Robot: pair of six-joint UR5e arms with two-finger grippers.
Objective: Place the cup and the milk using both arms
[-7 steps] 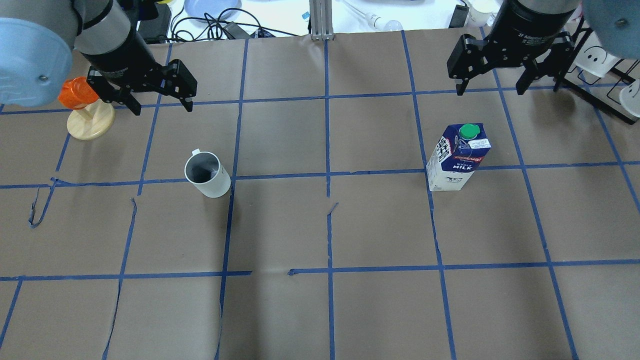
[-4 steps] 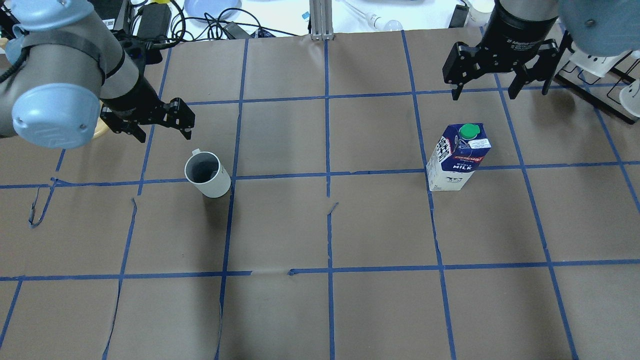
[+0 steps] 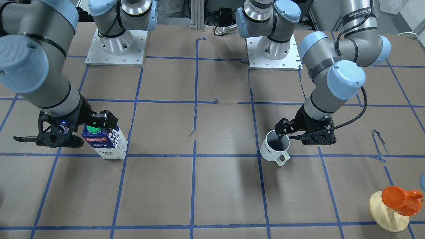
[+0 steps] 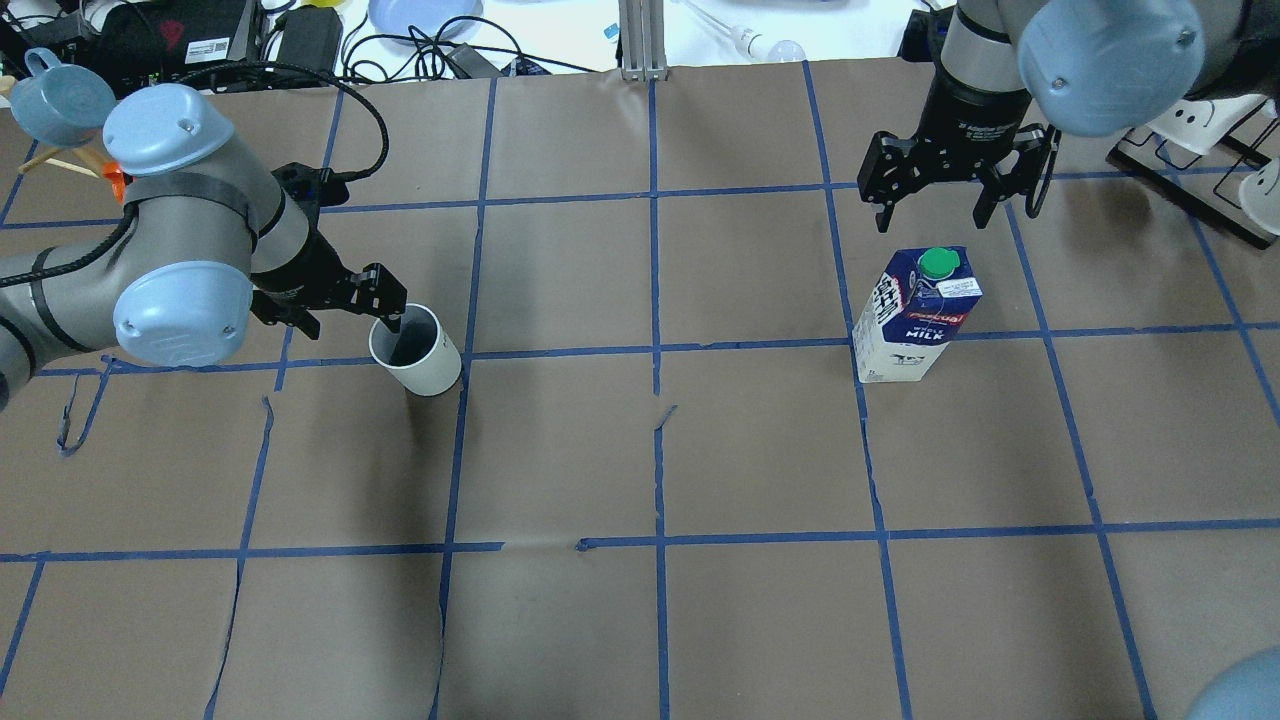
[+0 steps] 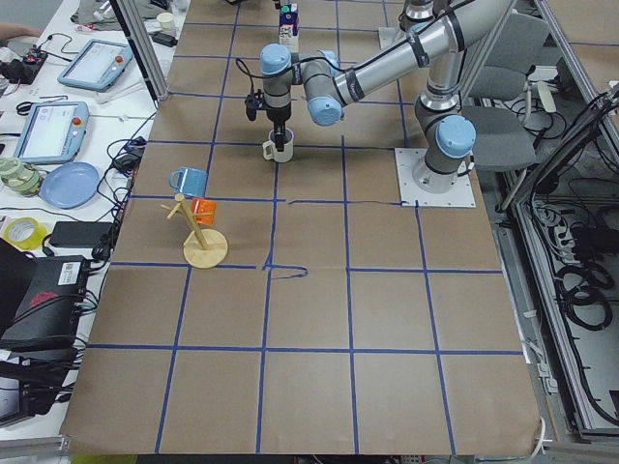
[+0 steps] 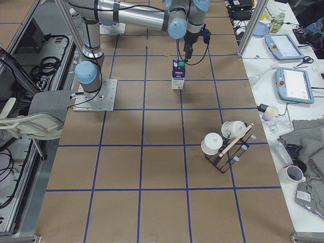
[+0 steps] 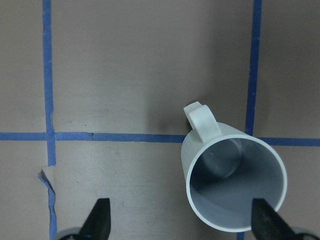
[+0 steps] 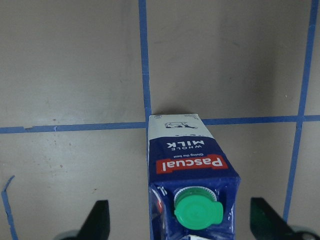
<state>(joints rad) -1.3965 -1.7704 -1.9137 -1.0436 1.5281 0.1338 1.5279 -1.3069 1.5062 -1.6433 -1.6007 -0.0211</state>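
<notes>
Upright on surface (image 4: 760, 450): cup (image 4: 415, 350), one of wide-spread left fingers (image 7: 262, 222) over its dark mouth; capped milk (image 4: 915, 315) beneath wide-spread right fingers (image 8: 98, 220).

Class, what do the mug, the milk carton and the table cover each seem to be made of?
Mug: probably glazed ceramic; smooth white wall, thick rim, faint sheen inside.
Carton: printed coated cardboard, judging by its flat top; its green cap looks like ridged plastic.
Table cover: matt brown paper, creased and torn in places.
</notes>
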